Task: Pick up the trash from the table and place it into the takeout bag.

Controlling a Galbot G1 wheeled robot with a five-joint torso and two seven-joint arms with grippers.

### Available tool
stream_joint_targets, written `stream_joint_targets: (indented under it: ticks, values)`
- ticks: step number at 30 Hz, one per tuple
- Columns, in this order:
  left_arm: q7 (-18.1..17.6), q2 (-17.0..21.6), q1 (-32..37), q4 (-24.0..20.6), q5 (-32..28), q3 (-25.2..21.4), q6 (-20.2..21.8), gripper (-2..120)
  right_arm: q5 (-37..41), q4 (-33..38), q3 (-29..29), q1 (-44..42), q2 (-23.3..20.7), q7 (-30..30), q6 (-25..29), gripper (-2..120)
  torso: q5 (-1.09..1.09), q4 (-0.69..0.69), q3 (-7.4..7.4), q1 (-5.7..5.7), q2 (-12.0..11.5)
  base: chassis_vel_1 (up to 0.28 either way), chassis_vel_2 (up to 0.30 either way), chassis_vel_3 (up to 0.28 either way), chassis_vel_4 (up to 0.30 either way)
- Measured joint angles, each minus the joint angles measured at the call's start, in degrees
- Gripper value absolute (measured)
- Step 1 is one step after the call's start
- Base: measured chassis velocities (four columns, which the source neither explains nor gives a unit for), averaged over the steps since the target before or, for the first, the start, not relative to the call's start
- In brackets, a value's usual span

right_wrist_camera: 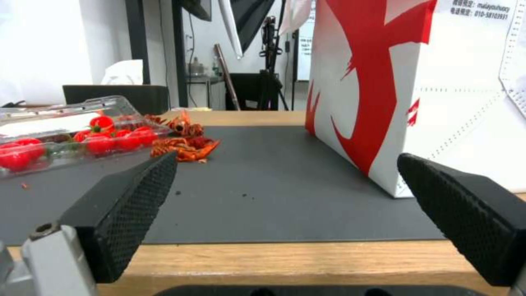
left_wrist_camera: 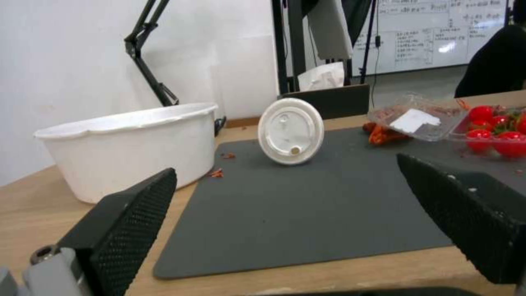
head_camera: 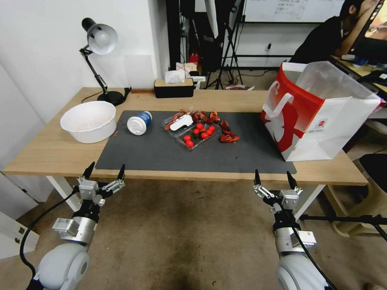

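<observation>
Left gripper (head_camera: 104, 172) hangs off the desk (head_camera: 48, 151) edge, jaws spread, empty. Blue-white cup (head_camera: 139, 123) lies tipped at its 1 o'clock, on the mat (head_camera: 161, 155). Red scraps (head_camera: 229, 138) mid-mat. Right gripper (head_camera: 274, 179) likewise wide, empty; takeout bag (head_camera: 318, 117) at its 1 o'clock. Nothing picked yet; next likely reach for the cup.

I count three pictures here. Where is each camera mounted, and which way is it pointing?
Head view: on the robot's head, looking forward and down over the table to the takeout bag; both arms show, left gripper and right gripper open before the near edge.
Left wrist view: on the left arm, facing the blue-white cup and white bowl between its own fingers.
Right wrist view: on the right arm, facing the bag.
Both wrist views share the cherry tomato tray.
</observation>
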Motion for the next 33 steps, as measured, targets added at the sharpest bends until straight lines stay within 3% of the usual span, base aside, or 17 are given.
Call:
stream_joint_targets:
  ticks: [17,33]
  values:
    - [0.0,0.5,-2.4,0.4,0.2,0.5,1.3,100,0.0,-0.1,-0.1,-0.4,0.4,0.0,0.1,100,0.0,0.01,0.0,0.0,0.0,0.0,0.0,0.0,0.0]
    - [-0.3,5.9,-18.5,5.4,-5.1,10.4,8.6,100,-0.2,-0.1,0.1,-0.9,0.9,0.0,0.2,100,0.0,-0.01,0.0,0.0,0.0,0.0,0.0,0.0,0.0]
